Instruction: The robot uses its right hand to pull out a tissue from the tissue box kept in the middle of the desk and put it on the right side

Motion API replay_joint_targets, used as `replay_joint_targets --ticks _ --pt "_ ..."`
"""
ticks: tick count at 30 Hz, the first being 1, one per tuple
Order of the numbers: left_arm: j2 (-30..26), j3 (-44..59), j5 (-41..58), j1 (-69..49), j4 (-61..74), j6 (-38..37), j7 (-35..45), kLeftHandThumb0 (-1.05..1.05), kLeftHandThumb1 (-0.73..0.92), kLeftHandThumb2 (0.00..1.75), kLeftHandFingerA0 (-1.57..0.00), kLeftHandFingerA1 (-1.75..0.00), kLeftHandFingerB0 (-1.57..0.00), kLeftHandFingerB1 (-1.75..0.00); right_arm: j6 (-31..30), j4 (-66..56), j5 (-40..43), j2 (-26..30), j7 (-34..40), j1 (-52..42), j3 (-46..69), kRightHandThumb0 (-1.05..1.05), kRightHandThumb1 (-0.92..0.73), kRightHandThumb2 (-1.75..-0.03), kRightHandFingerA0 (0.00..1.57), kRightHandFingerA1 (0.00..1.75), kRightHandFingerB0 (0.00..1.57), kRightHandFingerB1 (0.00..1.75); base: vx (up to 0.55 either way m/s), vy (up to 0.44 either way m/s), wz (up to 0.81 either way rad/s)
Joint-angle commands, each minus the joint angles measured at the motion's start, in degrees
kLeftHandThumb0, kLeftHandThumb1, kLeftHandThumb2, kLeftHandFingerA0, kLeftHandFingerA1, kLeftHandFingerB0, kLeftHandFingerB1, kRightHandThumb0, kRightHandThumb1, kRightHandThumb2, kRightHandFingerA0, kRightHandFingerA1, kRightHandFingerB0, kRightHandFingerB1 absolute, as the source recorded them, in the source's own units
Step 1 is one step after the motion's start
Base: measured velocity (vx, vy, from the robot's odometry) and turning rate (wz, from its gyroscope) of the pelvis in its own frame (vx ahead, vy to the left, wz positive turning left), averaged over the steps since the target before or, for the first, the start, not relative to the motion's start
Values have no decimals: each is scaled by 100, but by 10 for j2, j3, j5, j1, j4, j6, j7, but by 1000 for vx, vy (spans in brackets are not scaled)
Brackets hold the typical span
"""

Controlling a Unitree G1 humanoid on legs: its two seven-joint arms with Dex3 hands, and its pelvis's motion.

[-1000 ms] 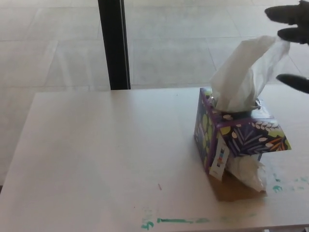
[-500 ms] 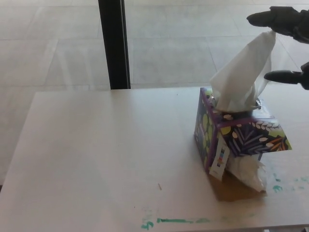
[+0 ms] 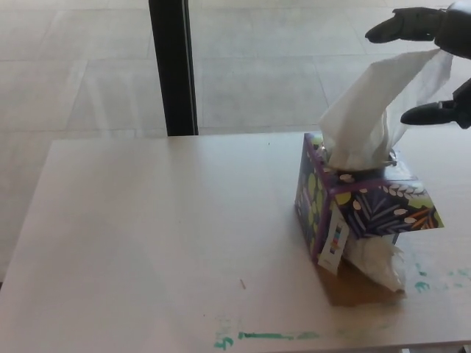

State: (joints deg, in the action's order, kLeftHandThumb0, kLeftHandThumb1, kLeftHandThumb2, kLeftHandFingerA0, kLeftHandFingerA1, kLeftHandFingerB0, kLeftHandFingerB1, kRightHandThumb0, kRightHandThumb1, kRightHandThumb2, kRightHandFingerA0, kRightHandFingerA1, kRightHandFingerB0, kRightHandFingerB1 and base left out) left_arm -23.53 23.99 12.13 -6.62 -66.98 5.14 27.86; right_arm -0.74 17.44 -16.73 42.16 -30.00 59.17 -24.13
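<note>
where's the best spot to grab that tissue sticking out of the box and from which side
Grip the tissue at its free upper corner, coming from the robot's right and above. It fans up and rightward out of the tissue box slot, so that tip is the loose, reachable part. The right hand is already there, fingers spread either side of the tip; whether it pinches isn't clear.

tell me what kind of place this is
Probably an indoor lab or office-like room: a pale desk with green paint smears, a patterned tissue box, a tiled floor beyond, and a black post behind the desk.
</note>
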Motion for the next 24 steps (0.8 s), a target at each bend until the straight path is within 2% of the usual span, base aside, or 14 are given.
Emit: replay_joint_targets --ticks 1,2,3,9,10,14,15,16,17,18,20,22,23,24 --pt "-23 1 7 -7 4 17 8 -82 32 110 -55 -95 -36 -83 62 29 -112 5 1 31 -43 -84 -48 -78 0 0 13 37 0 0 0" --pt "-23 -4 4 -7 10 18 10 -84 35 96 -46 -114 -33 -102 70 44 -124 1 2 38 -54 -72 -40 -70 0 0 11 36 0 0 0" --pt "-22 -2 7 -7 13 24 9 -82 31 109 -57 -96 -41 -86 84 62 -130 -2 7 42 -62 -83 -47 -76 0 0 12 35 0 0 0" --pt "-20 -14 1 -10 15 18 12 -87 35 111 -54 -95 -33 -82 90 107 -157 -23 27 44 -87 -59 -47 -69 0 7 11 35 0 0 0" --pt "-19 -16 0 -11 17 16 16 -92 35 94 -47 -111 -32 -98 86 110 -166 -26 32 42 -91 -74 -39 -70 0 4 11 35 0 0 0" --pt "-17 -15 3 -9 11 17 19 -86 33 111 -50 -95 -31 -82 84 113 -207 -35 72 34 -103 -57 -58 -58 5 40 18 33 0 0 0" --pt "-17 -16 2 -8 11 17 18 -89 32 93 -45 -113 -32 -100 82 114 -217 -37 81 32 -106 -55 -60 -60 7 48 17 34 0 0 0" --pt "-16 -14 5 -6 11 20 19 -79 28 108 -51 -94 -32 -81 89 120 -225 -40 94 32 -110 -54 -63 -59 16 51 19 34 0 0 0" --pt "-16 -17 2 -5 11 19 17 -81 28 94 -44 -113 -34 -100 104 132 -222 -48 116 30 -108 -57 -58 -89 57 88 19 48 0 0 0" --pt "-16 -20 -2 -5 12 18 16 -84 29 92 -44 -112 -34 -98 120 141 -219 -53 135 29 -105 -46 -75 -62 72 107 29 36 0 0 0" --pt "-15 -20 1 -5 20 24 15 -75 27 107 -52 -93 -33 -81 146 153 -228 -60 187 24 -100 -45 -78 -63 85 121 34 38 0 0 0" --pt "-17 -26 -2 -7 20 18 24 -80 28 107 -48 -92 -27 -78 149 122 -236 -73 232 12 -90 -32 -76 -66 88 167 57 45 0 0 0" --pt "-15 -30 -7 -7 18 10 21 -90 33 90 -47 -108 -36 -96 160 119 -248 -76 269 10 -91 -30 -77 -65 85 169 65 48 0 0 0" --pt "-14 -31 -8 -5 16 9 20 -83 29 107 -51 -93 -29 -79 167 120 -244 -80 276 9 -88 -28 -78 -66 85 170 71 56 0 0 0"
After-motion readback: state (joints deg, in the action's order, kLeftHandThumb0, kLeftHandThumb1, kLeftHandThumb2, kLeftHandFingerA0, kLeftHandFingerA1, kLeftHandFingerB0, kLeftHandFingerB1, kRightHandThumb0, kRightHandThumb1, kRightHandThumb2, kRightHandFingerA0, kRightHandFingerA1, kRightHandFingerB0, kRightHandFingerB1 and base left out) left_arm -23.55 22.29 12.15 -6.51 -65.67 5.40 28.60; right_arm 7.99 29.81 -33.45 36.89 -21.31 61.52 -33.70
